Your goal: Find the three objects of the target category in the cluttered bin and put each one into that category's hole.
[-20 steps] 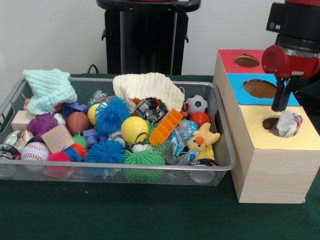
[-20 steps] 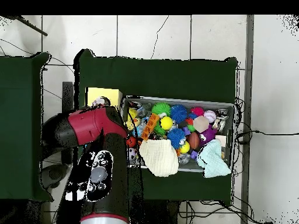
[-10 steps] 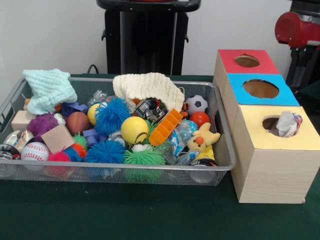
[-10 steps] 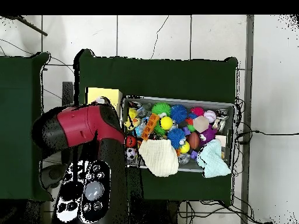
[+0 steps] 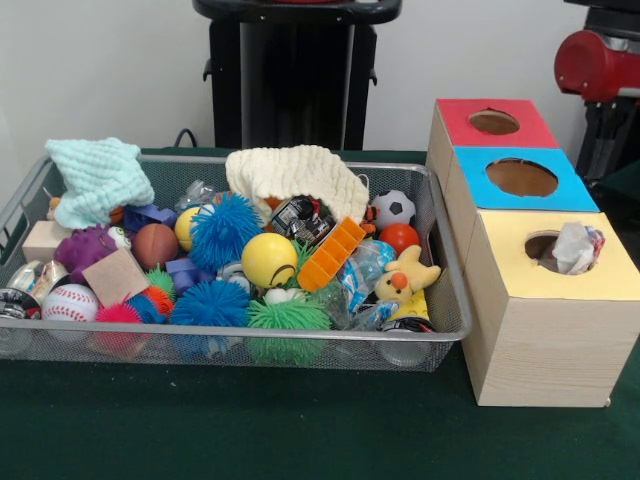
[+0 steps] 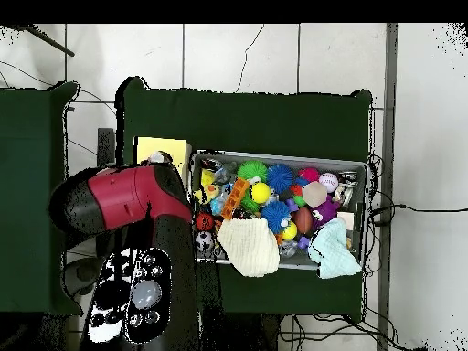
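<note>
A wire mesh bin (image 5: pixel 300 350) holds a jumble of toys: spiky balls, a yellow ball (image 5: pixel 268 260), an orange block (image 5: pixel 332 254), a yellow plush (image 5: pixel 405 275) and crinkled clear wrappers (image 5: pixel 362 272). To its right stands a wooden box with a red hole (image 5: pixel 494 122), a blue hole (image 5: pixel 520 177) and a yellow hole (image 5: pixel 545 245). A crumpled white wrapper (image 5: pixel 578 247) sticks out of the yellow hole. My gripper (image 5: pixel 598 140) hangs below the red arm (image 5: pixel 595 62), by the box's far right side and in full view. In the overhead view the arm (image 6: pixel 123 196) covers most of the box.
A cream knitted cloth (image 5: pixel 295 172) drapes over the bin's back rim, and a mint cloth (image 5: pixel 97 178) lies at its back left corner. A soccer ball (image 5: pixel 394 208) and a baseball (image 5: pixel 70 303) sit among the toys. Green cloth (image 5: pixel 250 420) covers the table.
The arm has risen from just above the yellow hole. The white wrapper stays lodged in the yellow hole. Bin contents are unchanged.
</note>
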Motion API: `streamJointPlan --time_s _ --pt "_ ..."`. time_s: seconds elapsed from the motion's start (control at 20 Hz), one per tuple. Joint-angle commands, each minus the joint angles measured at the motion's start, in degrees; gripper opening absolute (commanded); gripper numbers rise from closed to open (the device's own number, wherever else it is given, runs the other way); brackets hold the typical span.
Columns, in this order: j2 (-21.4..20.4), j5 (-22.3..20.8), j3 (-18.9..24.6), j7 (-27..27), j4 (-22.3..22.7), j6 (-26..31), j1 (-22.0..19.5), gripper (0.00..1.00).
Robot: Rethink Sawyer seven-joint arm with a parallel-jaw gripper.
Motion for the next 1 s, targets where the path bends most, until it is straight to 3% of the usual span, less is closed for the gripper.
streamJointPlan --time_s 0.05,0.7,1.0 --pt "4.79 0.09 5.85 4.98 2.19 -1.04 -2.03 0.00" --pt "7.98 -0.48 5.76 6.32 0.74 -5.02 -1.83 0.00" --pt "7.21 0.18 5.25 6.71 0.19 -2.89 -0.91 0.00"
